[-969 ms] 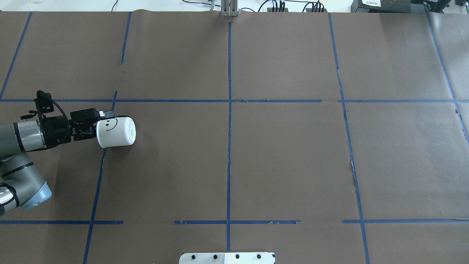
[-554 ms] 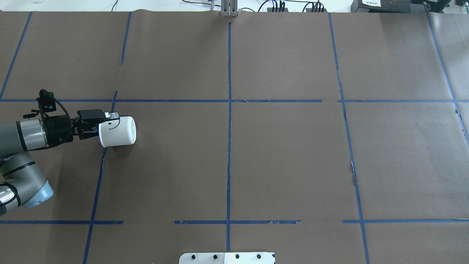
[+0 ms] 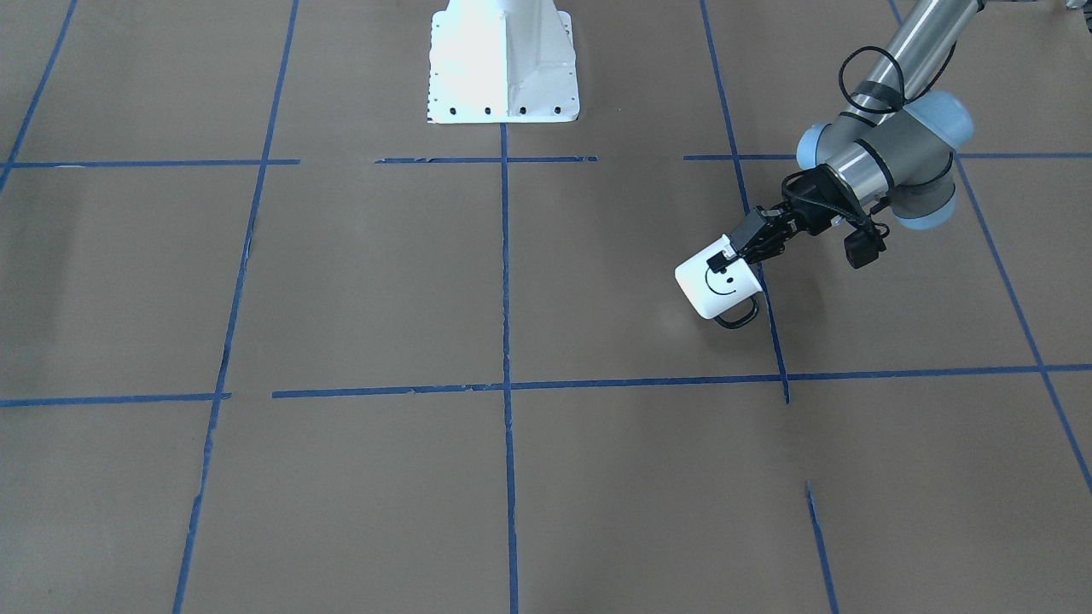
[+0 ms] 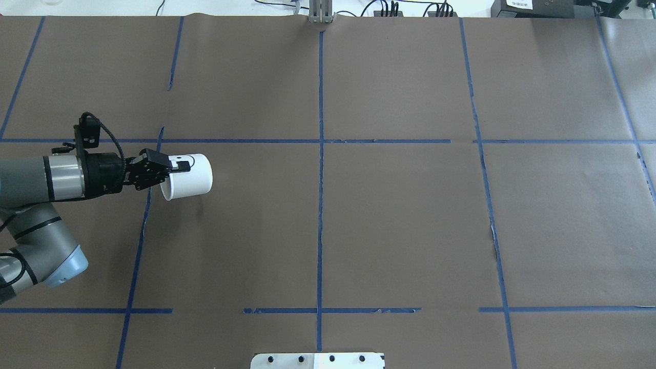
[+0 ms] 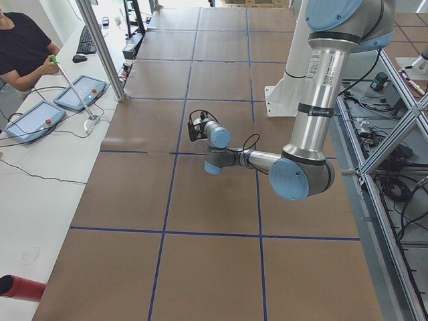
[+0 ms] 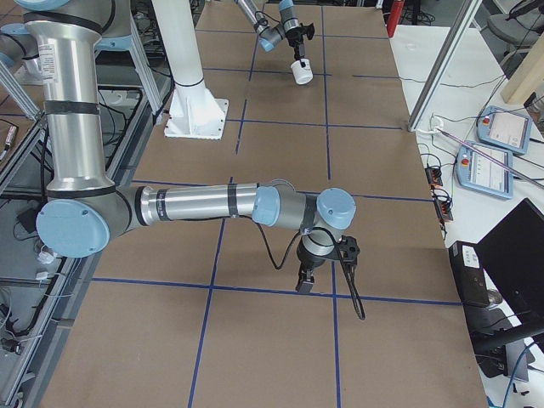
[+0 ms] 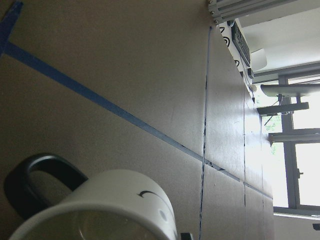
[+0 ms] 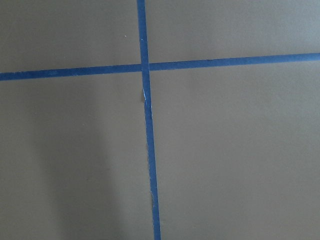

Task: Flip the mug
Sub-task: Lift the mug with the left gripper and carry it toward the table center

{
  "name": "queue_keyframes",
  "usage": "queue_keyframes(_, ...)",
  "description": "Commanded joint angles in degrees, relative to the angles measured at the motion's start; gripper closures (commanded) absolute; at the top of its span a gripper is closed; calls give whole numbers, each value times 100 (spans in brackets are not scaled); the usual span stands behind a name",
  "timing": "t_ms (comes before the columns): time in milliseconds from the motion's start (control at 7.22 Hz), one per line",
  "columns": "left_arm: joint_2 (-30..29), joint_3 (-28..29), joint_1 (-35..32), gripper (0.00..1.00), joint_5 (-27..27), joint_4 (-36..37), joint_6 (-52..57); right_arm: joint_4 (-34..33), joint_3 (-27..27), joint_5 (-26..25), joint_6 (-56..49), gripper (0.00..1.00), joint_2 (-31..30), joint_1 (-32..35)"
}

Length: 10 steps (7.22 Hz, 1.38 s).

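Observation:
The white mug (image 4: pixel 189 176) with a black smiley face (image 3: pixel 721 281) and black loop handle (image 3: pixel 738 317) is held tilted on its side, just above the brown table paper. My left gripper (image 4: pixel 171 171) is shut on its rim, one finger inside and one outside. The left wrist view shows the mug (image 7: pixel 110 200) from its open end, handle at the left. My right gripper (image 6: pixel 304 285) points down at a tape line far from the mug. It shows only in the exterior right view, so I cannot tell whether it is open or shut.
Blue tape lines (image 4: pixel 320 169) split the brown paper into squares. The white robot base plate (image 3: pixel 503 60) stands at the table's near middle edge. An operator (image 5: pixel 23 47) with control tablets sits beyond the far side.
My left gripper has moved right with the mug. The mug has rolled, so the smiley now faces the far side, and it is lifted slightly off the table.

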Motion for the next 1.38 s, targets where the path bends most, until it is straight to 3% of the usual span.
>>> queue_keyframes(0, -172, -1193, -12, 100, -213, 1871, -23, 0, 0, 0, 0, 0, 0, 0)
queue_keyframes(415, -1321, -1488, -188, 100, -679, 4527, 491, 0, 0, 0, 0, 0, 0, 0)
queue_keyframes(831, -2770, -1462, -162, 100, -583, 7716, 2440, 0, 8, 0, 0, 0, 0, 0)
queue_keyframes(969, -3010, -1392, -66, 100, -582, 8178, 2794, 0, 8, 0, 0, 0, 9, 0)
queue_keyframes(1246, -4026, -491, 197, 100, -573, 9118, 3497, 0, 0, 0, 0, 0, 0, 0)
